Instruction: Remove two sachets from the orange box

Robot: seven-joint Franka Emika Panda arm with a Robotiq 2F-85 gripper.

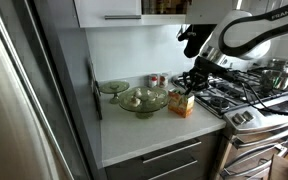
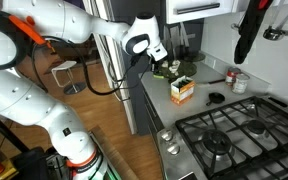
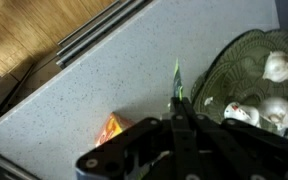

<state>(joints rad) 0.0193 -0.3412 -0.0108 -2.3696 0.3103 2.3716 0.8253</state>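
Note:
The orange box (image 1: 181, 101) stands on the white counter next to the stove; it also shows in an exterior view (image 2: 182, 90) and, partly, at the lower left of the wrist view (image 3: 112, 128). My gripper (image 3: 179, 108) is shut on a thin dark green sachet (image 3: 177, 78), seen edge-on and sticking out past the fingertips. The gripper (image 1: 190, 82) hangs above the counter between the box and the green bowl, and also shows in an exterior view (image 2: 161, 68). Other sachets are visible in the open top of the box.
A green glass bowl (image 3: 246, 62) holding white pieces sits close beside the gripper, also seen in an exterior view (image 1: 142, 100). A green glass plate (image 1: 113, 87) lies behind it. The gas stove (image 2: 234, 135) borders the counter, with jars (image 1: 156, 81) at the wall.

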